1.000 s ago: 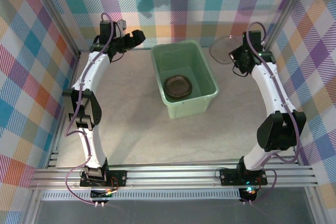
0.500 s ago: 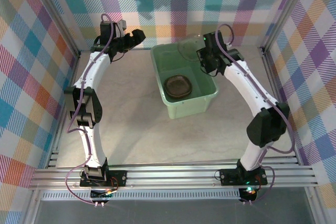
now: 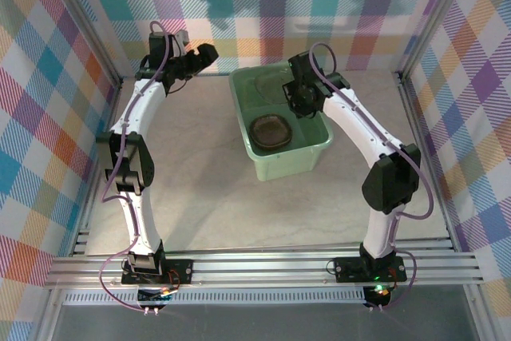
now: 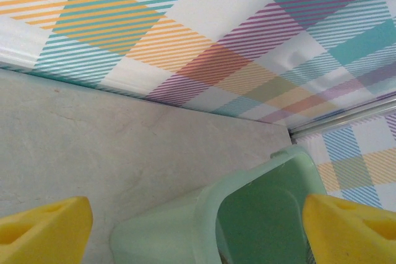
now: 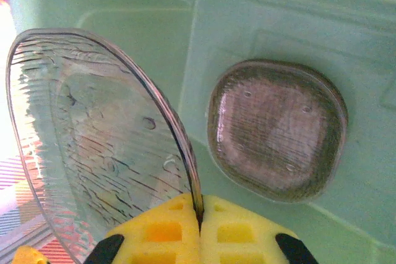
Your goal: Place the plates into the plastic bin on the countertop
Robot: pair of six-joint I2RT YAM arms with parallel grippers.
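My right gripper point(image 5: 199, 217) pinches one plate point(image 5: 99, 140) by its edge over the plastic bin point(image 5: 297, 4), where other plates point(image 5: 276, 129) lie. My left gripper point(image 3: 207, 54) stands spread at far left.

Mint-green bin point(image 3: 291, 167) on beige countertop point(image 3: 207, 197), smoky-brown plates point(image 3: 271, 131) on its floor, one translucent plate point(image 5: 99, 140) edge-up above them

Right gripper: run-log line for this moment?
right gripper: shut on plate | over: green bin | in bin: stacked plates | left gripper: open, empty
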